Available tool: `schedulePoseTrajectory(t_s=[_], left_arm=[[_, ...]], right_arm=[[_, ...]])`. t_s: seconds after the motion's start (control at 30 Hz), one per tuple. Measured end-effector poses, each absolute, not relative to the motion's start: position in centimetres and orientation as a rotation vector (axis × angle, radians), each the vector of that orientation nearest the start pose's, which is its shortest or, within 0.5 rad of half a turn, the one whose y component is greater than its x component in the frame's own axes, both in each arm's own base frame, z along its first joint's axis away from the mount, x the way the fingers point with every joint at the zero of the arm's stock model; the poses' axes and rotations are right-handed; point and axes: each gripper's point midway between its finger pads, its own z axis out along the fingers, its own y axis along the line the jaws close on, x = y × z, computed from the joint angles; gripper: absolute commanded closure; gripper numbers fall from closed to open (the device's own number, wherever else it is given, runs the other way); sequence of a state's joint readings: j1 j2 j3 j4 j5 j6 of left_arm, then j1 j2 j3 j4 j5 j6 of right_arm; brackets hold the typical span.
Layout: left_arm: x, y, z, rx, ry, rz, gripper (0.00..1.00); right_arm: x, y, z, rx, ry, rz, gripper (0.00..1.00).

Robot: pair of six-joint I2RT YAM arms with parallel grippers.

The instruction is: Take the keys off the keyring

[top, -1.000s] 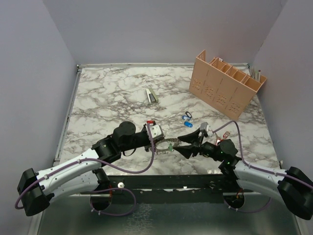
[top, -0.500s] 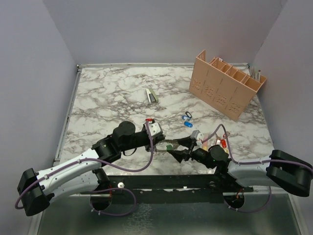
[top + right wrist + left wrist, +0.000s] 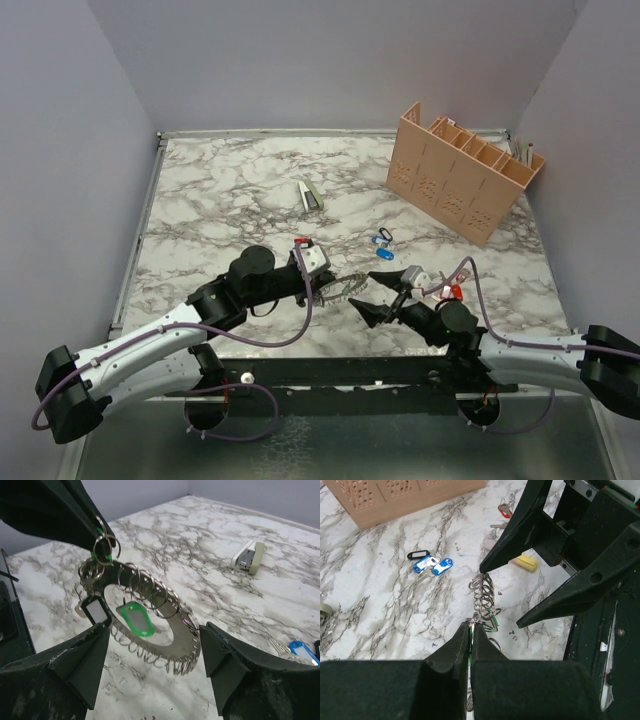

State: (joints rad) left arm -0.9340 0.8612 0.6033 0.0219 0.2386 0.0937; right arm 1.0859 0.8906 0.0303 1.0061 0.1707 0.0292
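Hold the keyring (image 3: 186, 630) steady in the left gripper (image 3: 471, 630) — pinched fully shut on its rim, raised off the marble table (image 3: 220, 200) near the front edge. With the right gripper (image 3: 155, 645) spread wide, gripping nothing, one finger either side of the ring, aim for the green-tagged key (image 3: 136, 620) hanging in the opening. Close on the tag alone — not the neighbouring loops — then work it along the coil. Leave the blue keys (image 3: 432, 566) lying well apart on the table.

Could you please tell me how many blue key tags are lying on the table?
2. The left blue tag and the right blue tag lie side by side on the marble table, beside a black tag. Others may hide behind the arms.
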Motion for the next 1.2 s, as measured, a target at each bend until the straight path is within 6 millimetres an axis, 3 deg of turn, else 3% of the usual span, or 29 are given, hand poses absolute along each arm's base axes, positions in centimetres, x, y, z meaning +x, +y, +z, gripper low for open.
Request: schedulePoseTrajectory(t_s=[0.5,0.77,1.03,1.2], left_arm=[[17.3,-28.7,21.3,0.997,1.580,-0.820,1.00],[17.3,-28.7,21.4,0.984,1.585,-0.830,1.00],[17.3,-28.8,21.4,0.975,1.593,-0.839,1.00],[17.3,-28.9,21.4,0.961,1.602,-0.852,1.00]], right_arm=[[15.6,27.7,13.0,-0.772,1.399,0.648,0.23],[17.5,28.0,13.7,-0.688,1.372,0.496,0.30],[18.5,29.0,15.2,-0.634,1.318,0.462,0.35],[18.6,29.9,14.3,-0.641,1.320,0.412,0.36]])
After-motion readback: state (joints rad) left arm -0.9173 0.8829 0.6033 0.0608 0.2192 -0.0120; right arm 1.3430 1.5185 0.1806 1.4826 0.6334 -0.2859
